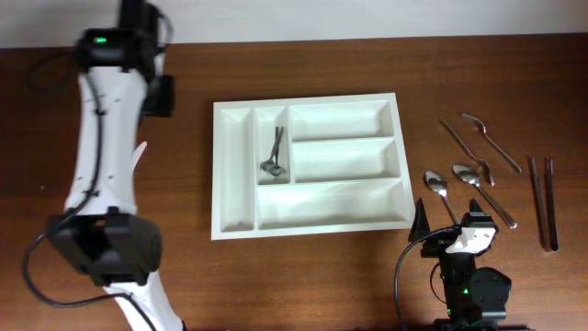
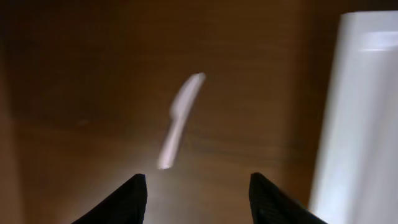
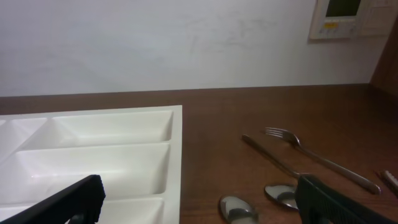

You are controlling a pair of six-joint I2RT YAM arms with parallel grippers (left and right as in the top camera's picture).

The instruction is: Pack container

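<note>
The white container (image 1: pixel 237 175) lies at the table's middle, with small metal spoons (image 1: pixel 274 156) in its second narrow compartment. Its other compartments look empty. My left gripper (image 2: pixel 196 193) is open and empty above the wood left of the container's edge (image 2: pixel 354 112). A white plastic knife (image 2: pixel 180 121) lies on the table well below its fingertips. From overhead the left wrist (image 1: pixel 160 96) is at the container's upper left, and the knife (image 1: pixel 138 156) peeks out beside the arm. My right gripper (image 1: pixel 450 225) is open and empty, low at the container's front right corner (image 3: pixel 175 155).
Right of the container lie two metal spoons (image 1: pixel 436 184) (image 1: pixel 466 175), two long-handled metal pieces, one a fork (image 1: pixel 469 147) (image 1: pixel 491 138), and two dark sticks (image 1: pixel 544 202). The spoon bowls (image 3: pixel 238 210) and the fork (image 3: pixel 311 155) show in the right wrist view.
</note>
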